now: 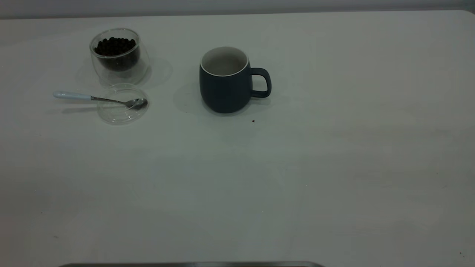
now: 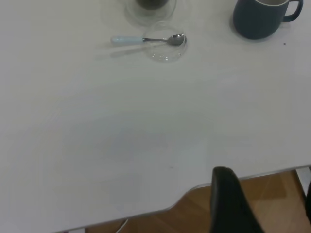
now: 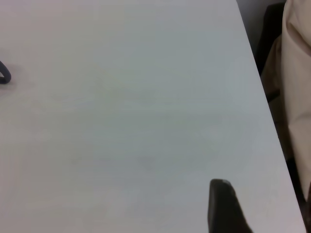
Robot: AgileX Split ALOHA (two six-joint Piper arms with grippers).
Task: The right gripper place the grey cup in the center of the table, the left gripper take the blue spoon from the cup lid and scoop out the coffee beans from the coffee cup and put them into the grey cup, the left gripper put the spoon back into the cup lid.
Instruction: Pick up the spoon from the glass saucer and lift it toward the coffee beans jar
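Two cups stand on the table (image 1: 334,167), and neither arm is anywhere near them. The grey cup (image 1: 226,81) sits roughly mid-table toward the far side, handle pointing to the right arm's side, and looks empty. It looks a stout ceramic thing, heavyish and matte, so the loop handle or the rim wall should give a sure hold. Well to its left is the coffee cup (image 1: 118,55), thin clear glass, slick and breakable, filled with coffee beans (image 1: 115,46). Just in front of it lies the cup lid (image 1: 122,111), with the blue spoon (image 1: 96,98) resting bowl-in and its pale handle sticking out past the rim toward the left. That handle, light and slim, is the place to pinch. Only one dark finger of the left gripper (image 2: 233,204) shows, back at the table's near edge, and likewise the right gripper (image 3: 223,206); how wide either stands I cannot tell.
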